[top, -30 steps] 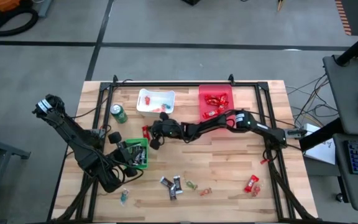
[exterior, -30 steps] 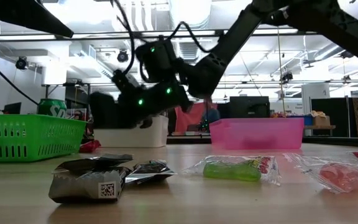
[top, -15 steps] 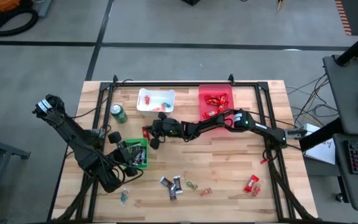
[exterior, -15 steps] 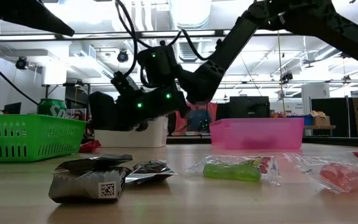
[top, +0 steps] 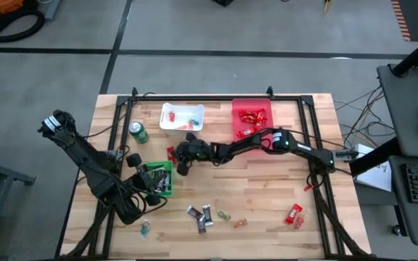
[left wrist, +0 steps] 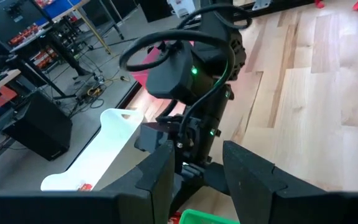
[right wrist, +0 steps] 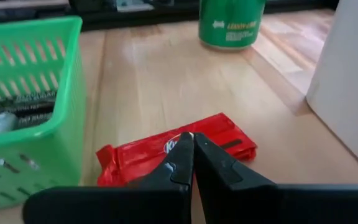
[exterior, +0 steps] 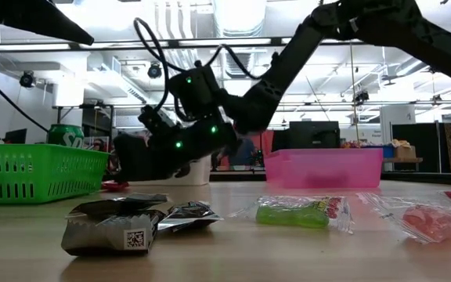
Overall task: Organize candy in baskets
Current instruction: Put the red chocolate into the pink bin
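Observation:
A red-wrapped bar [right wrist: 142, 163] lies flat on the table between the green basket [top: 158, 178] and the white basket [top: 182, 116]. My right gripper [right wrist: 189, 140] reaches in from the table's right, is shut, and has its tips low over that bar [top: 170, 153]. My left gripper [left wrist: 197, 177] is open above the green basket, which holds dark-wrapped bars [right wrist: 17, 109]. The red basket [top: 252, 119] holds red bars. Loose candy lies near the front edge: dark mini bars [top: 200, 216], a green piece [top: 223, 215], an orange piece [top: 239, 222] and red bars [top: 294, 214]. My right gripper's shut fingertips [right wrist: 182, 149] sit at the middle of the red bar's top face [right wrist: 166, 149], coming in slanting down from the table's right. The bar lies flat on the table. Whether any wrapper is pinched between the tips, I cannot tell.
A green drink can [top: 138, 132] stands left of the white basket. A small piece [top: 145, 229] lies near the front left. In the low view, silver wrappers [exterior: 116, 223], a green candy [exterior: 296, 211] and an orange one [exterior: 433, 221] lie close to the camera. Bare wood shows in the middle right.
My right gripper has come down toward the table and tipped its nose downward, ending low at the red bar. The bar has stayed where it was. The left arm has kept still.

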